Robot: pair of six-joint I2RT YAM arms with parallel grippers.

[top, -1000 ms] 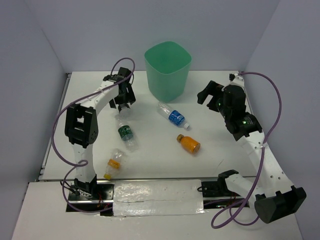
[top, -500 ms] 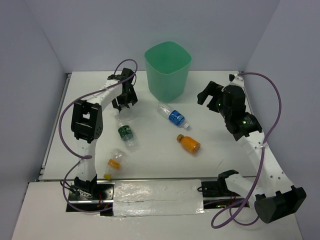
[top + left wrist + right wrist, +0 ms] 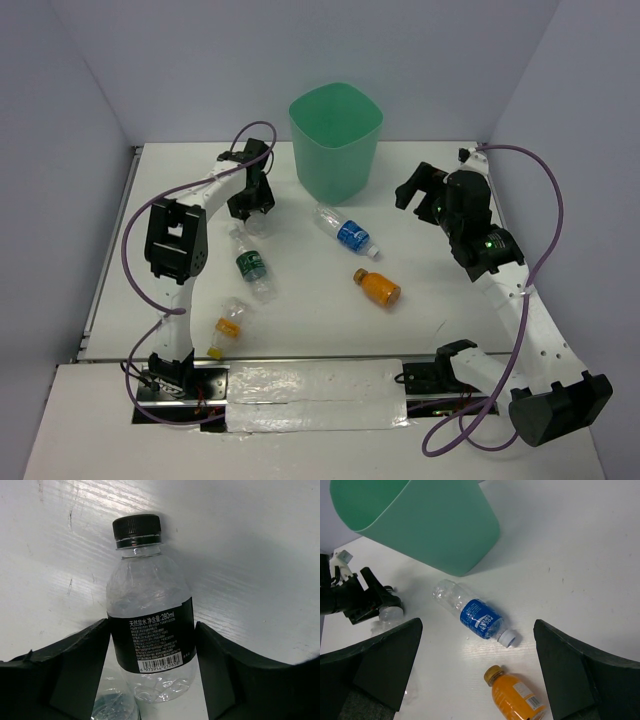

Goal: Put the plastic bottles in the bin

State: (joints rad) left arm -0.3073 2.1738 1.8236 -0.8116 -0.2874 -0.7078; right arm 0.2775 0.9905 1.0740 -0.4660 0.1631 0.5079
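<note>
Plastic bottles (image 3: 348,233): four lie loose on the table (image 3: 320,325), apart from the bin (image 3: 335,165). The fifth, the black-capped bottle (image 3: 150,605), lies between the fingers of your left end effector (image 3: 152,645), left of the bin. Both fingers appear to touch its label; I cannot tell whether they grip it. If you lift on a weak grip, the round, thin-walled body may slip out and roll. The neighbouring bottle (image 3: 112,706) just beside could be knocked. Your right end effector (image 3: 480,670) hangs wide open, holding nothing.

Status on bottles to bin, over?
Left gripper closing on black-cap bottle, flat on table. Right gripper open, empty. Green, blue, yellow, orange bottles loose. Way to bin unblocked.
</note>
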